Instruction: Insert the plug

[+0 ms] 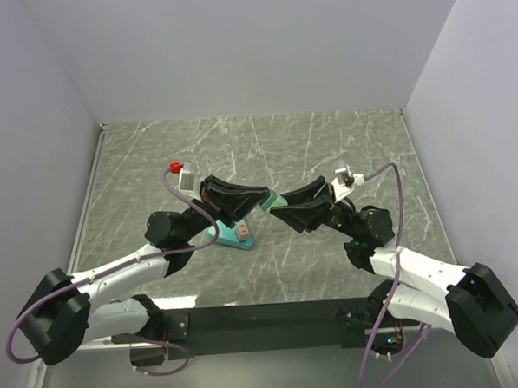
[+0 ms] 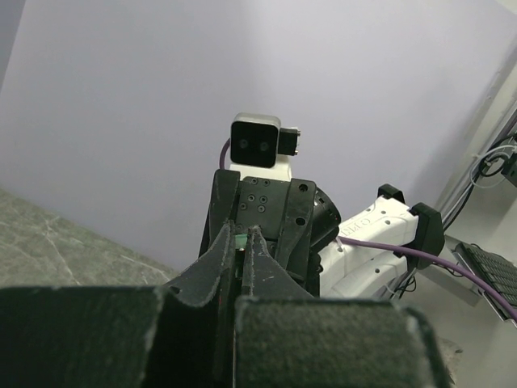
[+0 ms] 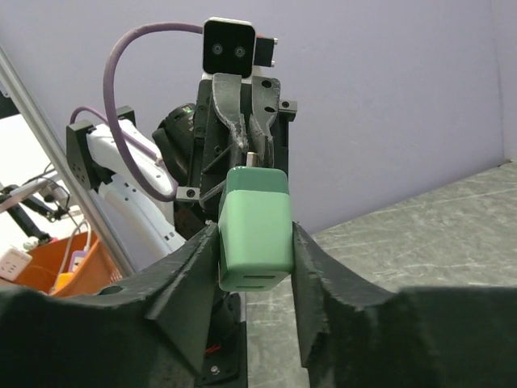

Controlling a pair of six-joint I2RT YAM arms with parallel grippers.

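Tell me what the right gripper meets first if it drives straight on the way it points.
The left gripper: the green plug in the right gripper looks right against its fingertips, though depth is unclear.

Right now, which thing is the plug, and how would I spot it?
Look above the middle of the grey marble table. There the right gripper pinches the plug, a small mint-green block with rounded corners. It is held in the air, unlike the teal and pink piece lying on the table beneath.
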